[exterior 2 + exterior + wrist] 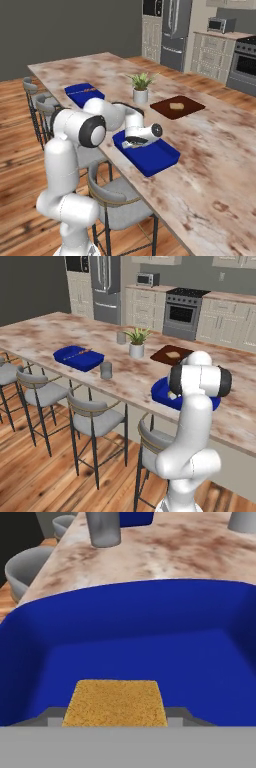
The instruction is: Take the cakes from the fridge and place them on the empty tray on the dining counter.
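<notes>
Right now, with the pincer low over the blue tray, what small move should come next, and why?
Probably open the pincer wider and lift straight up. In the hand view the tan cake sits low inside the tray, between the fingertips, so it looks already placed. Whether the fingers still press it I cannot tell. The dark cake is yet to be brought here.

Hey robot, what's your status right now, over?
Fingers low inside blue tray, on either side of golden cake; grip unclear. Chocolate cake not spotted. Nothing blocking.
</notes>
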